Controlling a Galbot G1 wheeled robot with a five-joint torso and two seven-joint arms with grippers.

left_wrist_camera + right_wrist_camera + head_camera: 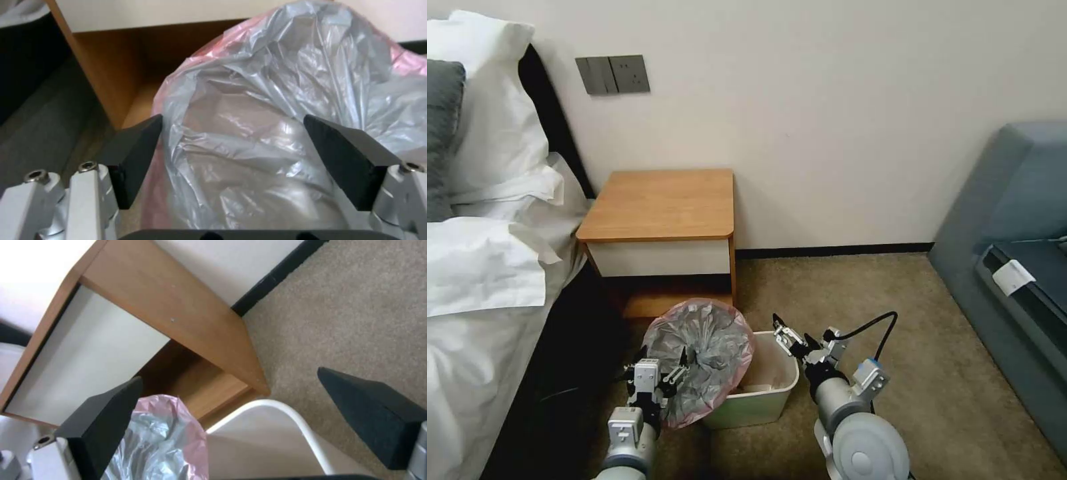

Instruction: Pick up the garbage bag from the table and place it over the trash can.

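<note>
Over the rounded trash can [757, 400], crinkly garbage bag [704, 353] bulges.

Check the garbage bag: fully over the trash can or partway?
Partway. The garbage bag drapes the trash can's left side; its right rim is bare. Left gripper and right gripper are open.

Cream wall [840, 120] straight ahead, a grey switch plate [613, 74] mounted high on it. Left of the plate, a bed [480, 280] piled with white pillows [494, 107] and one grey one [440, 133]. Below the wall, black skirting [834, 251], then tan carpet [894, 300]. Grey-blue sofa [1014, 213] far right.
</note>
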